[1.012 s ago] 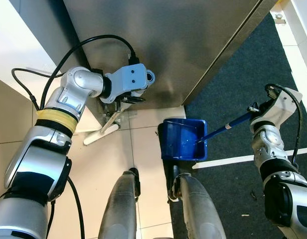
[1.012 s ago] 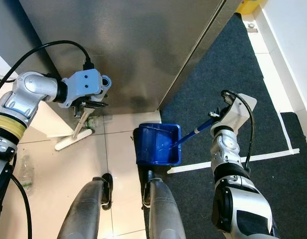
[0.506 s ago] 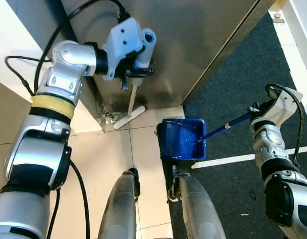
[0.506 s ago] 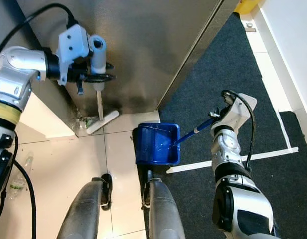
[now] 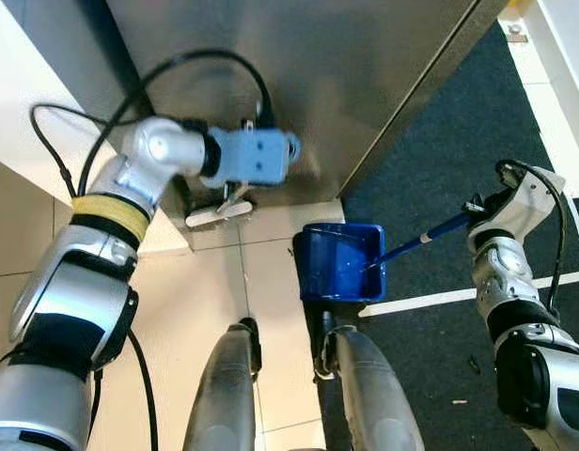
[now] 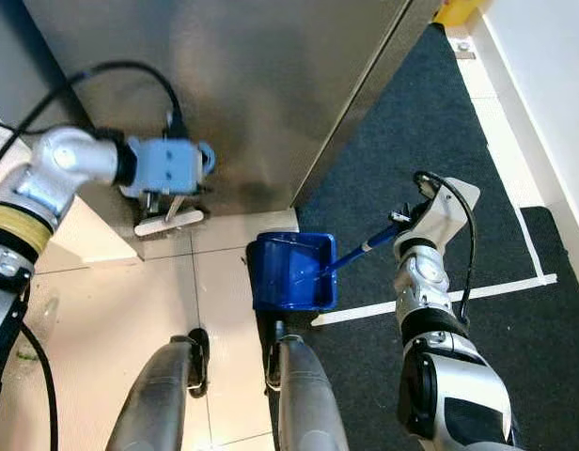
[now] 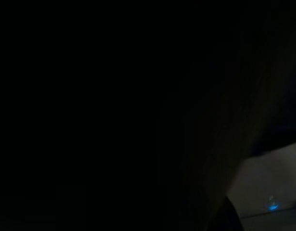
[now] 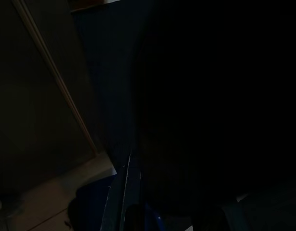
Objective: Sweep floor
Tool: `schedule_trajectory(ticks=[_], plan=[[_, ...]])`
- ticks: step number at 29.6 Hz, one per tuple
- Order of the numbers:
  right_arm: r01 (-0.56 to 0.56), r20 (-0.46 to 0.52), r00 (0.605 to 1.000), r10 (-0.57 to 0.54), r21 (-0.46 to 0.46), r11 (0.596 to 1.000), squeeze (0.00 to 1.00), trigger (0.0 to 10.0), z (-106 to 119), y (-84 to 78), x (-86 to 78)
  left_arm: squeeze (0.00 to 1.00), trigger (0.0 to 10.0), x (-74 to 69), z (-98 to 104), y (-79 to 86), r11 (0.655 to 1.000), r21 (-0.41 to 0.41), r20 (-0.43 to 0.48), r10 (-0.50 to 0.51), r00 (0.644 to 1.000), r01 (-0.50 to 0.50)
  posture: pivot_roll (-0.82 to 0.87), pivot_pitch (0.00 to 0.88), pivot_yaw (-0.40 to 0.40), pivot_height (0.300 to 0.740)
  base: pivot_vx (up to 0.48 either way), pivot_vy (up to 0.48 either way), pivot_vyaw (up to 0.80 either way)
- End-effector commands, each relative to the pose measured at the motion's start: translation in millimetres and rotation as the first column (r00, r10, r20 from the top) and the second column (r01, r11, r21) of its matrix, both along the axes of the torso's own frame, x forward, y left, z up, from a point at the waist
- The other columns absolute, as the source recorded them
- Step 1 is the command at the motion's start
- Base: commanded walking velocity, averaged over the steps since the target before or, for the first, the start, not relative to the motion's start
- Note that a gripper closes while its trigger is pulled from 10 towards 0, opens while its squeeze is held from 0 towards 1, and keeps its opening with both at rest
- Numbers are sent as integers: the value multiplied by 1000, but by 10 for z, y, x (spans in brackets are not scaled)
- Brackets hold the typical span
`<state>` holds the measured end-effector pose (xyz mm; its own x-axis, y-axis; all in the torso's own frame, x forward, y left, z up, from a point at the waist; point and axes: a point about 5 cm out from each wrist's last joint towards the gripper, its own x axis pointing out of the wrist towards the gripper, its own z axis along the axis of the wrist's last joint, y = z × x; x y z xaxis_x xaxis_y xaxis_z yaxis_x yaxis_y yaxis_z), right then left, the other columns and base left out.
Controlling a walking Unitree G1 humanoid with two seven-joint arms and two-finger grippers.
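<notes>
text: none readable
labels/brands: none legible on any surface
numbers/signs: none
wrist views: too dark to read anything

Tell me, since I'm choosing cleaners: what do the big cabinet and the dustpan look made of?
The cabinet looks like brushed stainless steel: grey, with soft blurred reflections. The blue dustpan looks like glossy moulded plastic, judging by its even colour and sheen.

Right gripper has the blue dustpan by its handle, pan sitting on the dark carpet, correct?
Yes. In the right eye view the dustpan sits mostly on the dark carpet, at its edge next to the light tile. The right gripper does hold its handle.
</notes>
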<state>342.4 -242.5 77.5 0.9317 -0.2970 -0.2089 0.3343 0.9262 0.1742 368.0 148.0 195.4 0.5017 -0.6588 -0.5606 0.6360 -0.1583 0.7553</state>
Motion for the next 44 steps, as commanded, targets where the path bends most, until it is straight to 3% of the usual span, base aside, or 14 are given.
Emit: schedule_trajectory(ticks=[1, 7, 9, 12, 15, 18, 21, 22, 24, 26, 36, 40, 42, 44], plan=[[11, -153, 988, -9, 7, 1000, 0, 10000, -350, -32, -229, 0, 10000, 39, 6, 14, 994, 111, 208, -21, 978, -3, 82, 298, -127, 740, 0, 0, 0], [13, -156, 988, -12, 7, 1000, 0, 10000, -363, -35, -242, 0, 10000, 5, -286, 0, 990, 135, 165, 3, 986, -26, 78, 302, -126, 740, 0, 0, 0], [19, -155, 988, -18, 4, 1000, 0, 10000, -356, -64, -246, 0, 10000, -48, -512, -227, 995, -72, 31, 74, 997, -72, 70, 302, -126, 740, 0, 0, 0], [22, -153, 988, -21, 2, 1000, 0, 10000, -343, -81, -242, 0, 10000, -57, -527, -388, 975, -200, -30, 90, 995, -94, 69, 305, -128, 740, 0, 0, 0], [24, -149, 988, -24, -2, 1000, 0, 10000, -313, -100, -222, 0, 10000, -74, -326, -824, 893, -447, -94, 22, 995, -62, 72, 307, -134, 740, 0, 0, 0], [24, -149, 989, -24, -3, 1000, 0, 10000, -307, -102, -217, 0, 10000, -84, -250, -930, 871, -490, -94, -7, 996, -40, 75, 305, -137, 740, 0, 0, 0], [18, -146, 989, -19, -2, 1000, 0, 10000, -286, -79, -189, 0, 10000, -100, 202, -1289, 755, -654, -24, -77, 997, 43, 78, 306, -141, 740, 0, 0, 0], [18, -146, 989, -19, -2, 1000, 0, 10000, -286, -79, -189, 0, 10000, -100, 202, -1289, 755, -654, -24, -77, 997, 43, 78, 306, -141, 740, 0, 0, 0], [14, -142, 990, -13, 3, 1000, 0, 10000, -278, -51, -172, 0, 10000, -72, 551, -1334, 677, -732, 31, -80, 996, 77, 78, 306, -141, 740, 0, 0, 0], [12, -142, 990, -11, 6, 1000, 0, 10000, -280, -38, -170, 0, 10000, -80, 703, -1300, 651, -752, 48, -95, 994, 98, 89, 305, -139, 740, 0, 0, 0], [9, -147, 989, -6, 18, 1000, 0, 10000, -298, -7, -170, 0, 10000, -223, 1087, -1029, 532, -839, 20, -174, 985, 111, 101, 305, -145, 740, 0, 0, 0], [9, -146, 989, -6, 18, 1000, 0, 10000, -291, -5, -164, 0, 10000, -223, 1115, -953, 538, -837, 15, -162, 987, 101, 101, 305, -145, 740, 0, 0, 0], [10, -144, 989, -7, 20, 1000, 0, 10000, -284, -4, -157, 0, 10000, -219, 1123, -870, 568, -819, 11, -134, 991, 86, 105, 302, -142, 740, 0, 0, 0], [14, -141, 990, -11, 22, 1000, 0, 10000, -276, -9, -152, 0, 10000, -73, 879, -379, 779, -621, 13, 112, 994, -80, 113, 299, -139, 740, 0, 0, 0]])
